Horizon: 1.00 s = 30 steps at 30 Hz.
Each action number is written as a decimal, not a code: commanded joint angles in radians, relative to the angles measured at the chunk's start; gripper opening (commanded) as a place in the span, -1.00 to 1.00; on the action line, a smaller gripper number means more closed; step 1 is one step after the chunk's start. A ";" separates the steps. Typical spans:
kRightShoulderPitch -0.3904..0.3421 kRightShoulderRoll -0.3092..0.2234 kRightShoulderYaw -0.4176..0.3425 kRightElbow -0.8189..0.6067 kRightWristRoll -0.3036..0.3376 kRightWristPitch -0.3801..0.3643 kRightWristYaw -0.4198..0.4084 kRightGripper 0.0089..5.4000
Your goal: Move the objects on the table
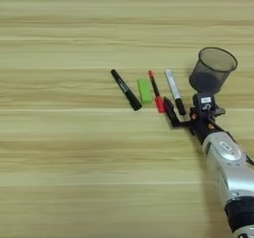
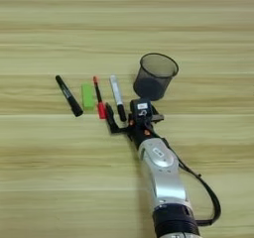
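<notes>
Right jaws (image 2: 115, 124) stand open and empty on the counter (image 2: 39, 152), 1 finger (image 2: 111, 124) beside the red marker (image 2: 98, 97), near the white-grey marker (image 2: 116, 97).

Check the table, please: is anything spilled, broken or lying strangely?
Nothing stands out. The black marker, green block, red marker and white-grey marker lie in a row, the mesh cup stands upright, and the right gripper is near the markers' lower ends.
</notes>
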State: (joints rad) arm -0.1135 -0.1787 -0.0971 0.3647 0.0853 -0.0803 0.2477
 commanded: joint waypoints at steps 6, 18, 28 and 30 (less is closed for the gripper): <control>-0.038 -0.006 -0.017 -0.007 0.018 0.021 -0.007 0.65; -0.042 -0.003 -0.020 -0.004 0.038 0.042 0.005 0.11; -0.044 -0.005 -0.019 0.002 0.035 0.040 0.005 -0.26; -0.044 -0.005 -0.019 0.003 0.035 0.040 0.006 -0.36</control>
State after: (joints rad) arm -0.1304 -0.1735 -0.1144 0.3749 0.1202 -0.0519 0.2535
